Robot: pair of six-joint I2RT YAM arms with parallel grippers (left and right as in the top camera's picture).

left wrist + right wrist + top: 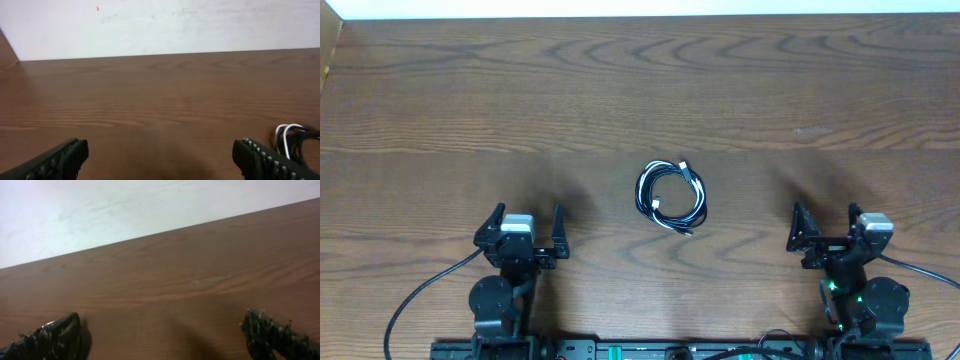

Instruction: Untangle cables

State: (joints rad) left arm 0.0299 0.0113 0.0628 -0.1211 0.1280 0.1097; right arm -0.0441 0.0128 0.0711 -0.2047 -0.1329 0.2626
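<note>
The cables (671, 196) lie as one small coiled bundle of thin black and white cords at the middle of the wooden table. A part of the bundle shows at the right edge of the left wrist view (295, 140). My left gripper (528, 228) is open and empty, to the left of the bundle and nearer the front; in the left wrist view (160, 157) its fingers stand wide apart. My right gripper (825, 222) is open and empty, to the right of the bundle; its fingers are wide apart in the right wrist view (162, 335).
Thicker black cords run from the grippers at the front left (420, 295) and front right (930, 275). A pale wall (160, 25) stands behind the table's far edge.
</note>
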